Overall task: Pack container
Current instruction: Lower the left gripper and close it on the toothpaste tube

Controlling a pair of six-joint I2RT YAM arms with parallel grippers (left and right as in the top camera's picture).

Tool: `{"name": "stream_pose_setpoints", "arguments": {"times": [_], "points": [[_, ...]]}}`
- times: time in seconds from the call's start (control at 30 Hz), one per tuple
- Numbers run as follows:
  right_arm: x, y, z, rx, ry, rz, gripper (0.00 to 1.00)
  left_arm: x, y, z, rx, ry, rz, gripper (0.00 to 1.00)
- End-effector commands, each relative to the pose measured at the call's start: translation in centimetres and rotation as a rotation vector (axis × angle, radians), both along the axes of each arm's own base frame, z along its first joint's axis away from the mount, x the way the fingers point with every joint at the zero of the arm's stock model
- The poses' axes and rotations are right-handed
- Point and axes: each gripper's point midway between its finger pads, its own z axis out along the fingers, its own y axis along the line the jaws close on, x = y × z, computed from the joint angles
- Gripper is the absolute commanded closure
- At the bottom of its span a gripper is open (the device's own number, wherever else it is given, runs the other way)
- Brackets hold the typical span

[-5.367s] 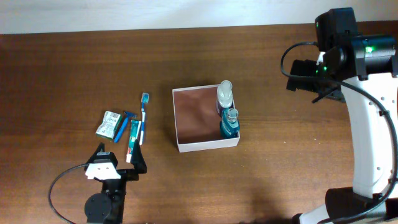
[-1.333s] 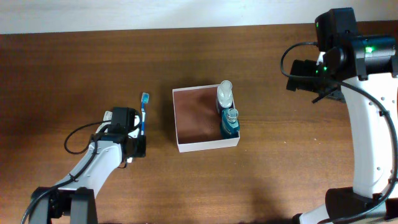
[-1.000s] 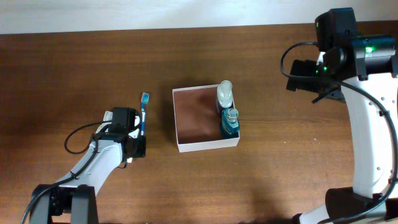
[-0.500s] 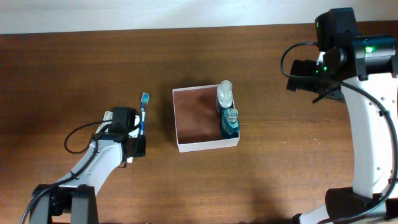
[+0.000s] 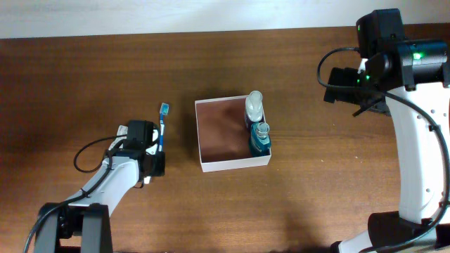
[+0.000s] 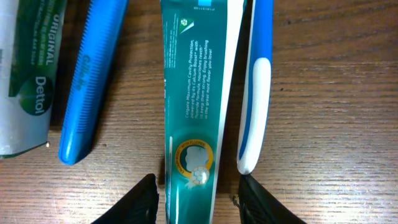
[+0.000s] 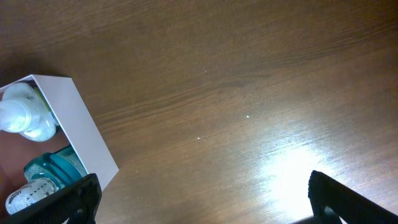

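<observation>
The left tool (image 6: 198, 199) stands with its jaws apart, one fingertip on each side of the near end of a green Colgate toothpaste tube (image 6: 191, 93), a sliver of wood showing between each finger and the tube. The tube lies flat on the tabletop (image 5: 316, 176). Just to its right lies a blue and white toothbrush (image 6: 255, 93), and to its left a blue ribbed razor handle (image 6: 93, 81). Further left is a green and white Dettol packet (image 6: 25, 74).

The container (image 5: 232, 164), a square white-walled box with a reddish-brown inside, sits in the middle of the tabletop, to the right of the left tool and the toiletries. It holds two bottles set against its right wall. A clear bottle with a white cap (image 5: 254, 105) is in the far right corner. A teal bottle (image 5: 259, 139) stands just nearer, touching or almost touching the clear one.

The right tool (image 7: 200, 186) is wide open with nothing between its fingers, held over bare wood to the right of the container, whose corner and both bottles show at the edge of its camera.
</observation>
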Motion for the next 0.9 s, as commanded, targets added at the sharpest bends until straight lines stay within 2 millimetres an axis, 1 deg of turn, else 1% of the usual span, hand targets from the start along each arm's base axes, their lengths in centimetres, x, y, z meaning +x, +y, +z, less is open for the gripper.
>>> {"name": "stream_pose_setpoints", "arguments": {"times": [0.0, 0.03, 0.13, 0.17, 0.3, 0.4, 0.5, 0.67, 0.77, 0.87], "points": [[0.1, -0.4, 0.3, -0.015, -0.010, -0.008, 0.01, -1.0, 0.3, -1.6, 0.016, 0.058, -0.008, 0.62], [0.1, -0.4, 0.3, -0.015, -0.010, -0.008, 0.02, -1.0, 0.3, -1.5, 0.016, 0.058, -0.008, 0.66], [0.1, -0.4, 0.3, -0.015, -0.010, -0.008, 0.02, -0.9, 0.3, -1.5, 0.016, 0.054, -0.008, 0.73], [0.1, -0.4, 0.3, -0.015, -0.010, -0.008, 0.02, -0.9, 0.3, -1.5, 0.016, 0.053, -0.007, 0.78], [0.1, -0.4, 0.3, -0.015, -0.010, -0.009, 0.02, -0.8, 0.7, -1.2, 0.038, 0.048, -0.001, 0.83], [0.1, -0.4, 0.3, -0.015, -0.010, -0.009, 0.02, -0.6, 0.9, -0.2, 0.049, 0.032, 0.004, 0.84], [0.1, -0.4, 0.3, -0.015, -0.010, -0.008, 0.02, 0.0, 0.8, 2.0, 0.043, -0.016, 0.011, 0.84], [0.1, -0.4, 0.3, -0.015, -0.010, -0.009, 0.01, 1.3, 0.6, 7.1, 0.015, -0.156, 0.037, 0.84], [0.1, -0.4, 0.3, -0.015, -0.010, -0.009, 0.02, 1.7, -0.6, 10.4, -0.063, -0.261, 0.015, 0.84], [0.1, -0.4, 0.3, -0.015, -0.010, -0.009, 0.02, 1.8, -2.7, 13.6, -0.207, -0.359, 0.010, 0.84]]}}
